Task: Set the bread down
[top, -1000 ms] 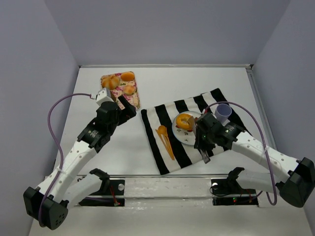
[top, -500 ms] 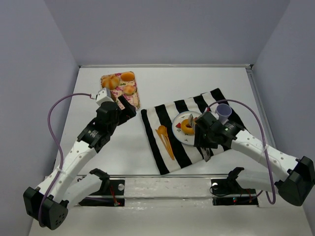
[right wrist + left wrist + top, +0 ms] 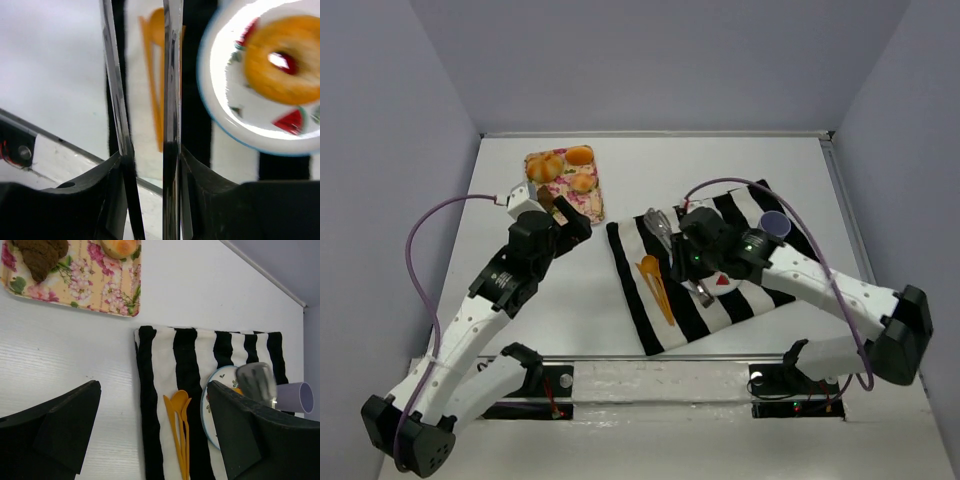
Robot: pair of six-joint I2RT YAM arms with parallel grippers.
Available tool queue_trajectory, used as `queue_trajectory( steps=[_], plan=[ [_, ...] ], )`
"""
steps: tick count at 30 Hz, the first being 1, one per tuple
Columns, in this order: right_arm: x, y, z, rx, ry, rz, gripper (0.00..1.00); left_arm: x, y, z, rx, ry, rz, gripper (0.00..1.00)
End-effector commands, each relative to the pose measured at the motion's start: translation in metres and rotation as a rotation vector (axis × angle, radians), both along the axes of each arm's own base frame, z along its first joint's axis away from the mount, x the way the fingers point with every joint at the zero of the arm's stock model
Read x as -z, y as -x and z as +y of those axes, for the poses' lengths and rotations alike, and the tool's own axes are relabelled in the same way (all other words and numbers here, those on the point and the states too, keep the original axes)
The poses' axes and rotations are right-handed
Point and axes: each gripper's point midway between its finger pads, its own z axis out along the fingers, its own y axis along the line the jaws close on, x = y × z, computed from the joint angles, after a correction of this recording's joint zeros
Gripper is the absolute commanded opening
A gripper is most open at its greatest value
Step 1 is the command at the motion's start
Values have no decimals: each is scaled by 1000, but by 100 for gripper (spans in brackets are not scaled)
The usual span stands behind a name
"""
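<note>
The bread (image 3: 282, 60), a golden ring with a dark hole, lies on the white plate (image 3: 225, 120) in the right wrist view. In the top view my right arm hides it. My right gripper (image 3: 150, 165) (image 3: 695, 262) is shut on metal tongs (image 3: 171, 75) whose blades hold nothing and point over the striped cloth (image 3: 650, 310), left of the plate. My left gripper (image 3: 155, 430) (image 3: 570, 215) stands open and empty over the table, between the tray and the cloth.
A floral tray (image 3: 560, 175) at the back left carries orange buns and a dark brown piece (image 3: 42, 257). Orange plastic cutlery (image 3: 655, 280) lies on the cloth left of the plate. A purple cup (image 3: 775, 225) stands right of the plate.
The right arm has swung left and back with the tongs, away from the plate's middle. The bread, first between the tong blades, now lies free on the plate. The left arm barely moved.
</note>
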Motion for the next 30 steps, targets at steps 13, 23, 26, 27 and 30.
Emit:
queue_trajectory(
  steps=[13,23,26,27,30],
  plan=[
    [95,-7,209,-125,41,-2,57,-25,30,36,-122,51,-80,99],
    [54,-6,208,-145,16,-93,100,-24,34,39,-135,67,-87,99],
    [31,-15,194,-96,12,-160,100,-26,33,40,-139,63,-87,99],
    [8,-18,186,-67,-17,-200,100,-25,33,40,-142,60,-82,99],
    [-19,-46,141,81,-33,-254,100,-25,33,40,-141,58,-74,99]
  ],
)
